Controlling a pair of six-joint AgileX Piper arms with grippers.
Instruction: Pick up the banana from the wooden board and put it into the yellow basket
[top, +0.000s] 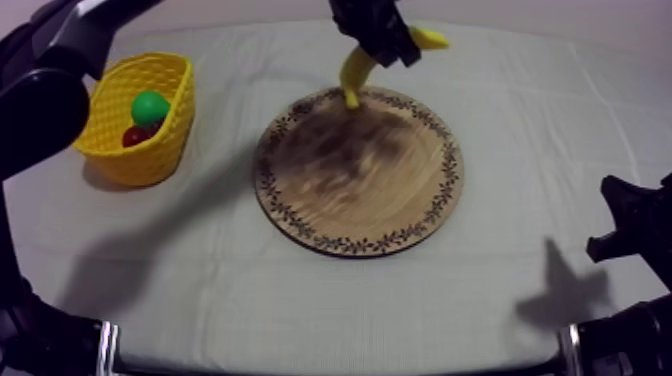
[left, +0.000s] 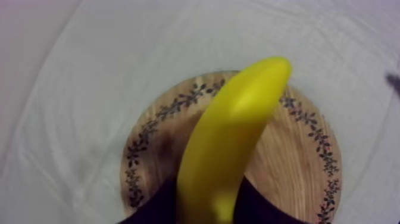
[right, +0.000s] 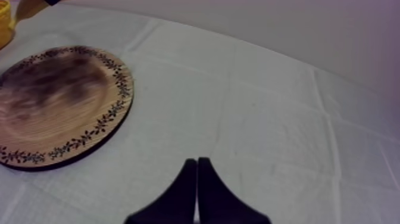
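One grey-white cloth (top: 560, 150) covers the whole table, creased in a grid of fold lines, with a pale plain wall beyond its far edge and soft dark shadows of the arms lying on it at the near left and near right. Next in size, the round wooden board (top: 357, 175) lies flat near the middle of the cloth, its rim ringed with a dark leaf pattern and its centre darkly stained; nothing rests on its middle. Well apart from it, at the left, the yellow basket (top: 150, 160) stands upright on the cloth with open cloth between it and the board. My left gripper (top: 385, 45) hangs over the board's far edge, its black fingers (left: 262, 205) clamped round the banana (top: 352, 72), which slants down so that its lower tip is at the far rim; whether the tip touches the wood cannot be told. My right gripper (right: 197, 179) sits low over bare cloth at the right, beside the board and clear of it, fingers pressed together into a narrow wedge with nothing between them. Inside the basket lie a round green fruit (top: 150, 106) and, just beside it, a small red fruit (top: 137, 135).
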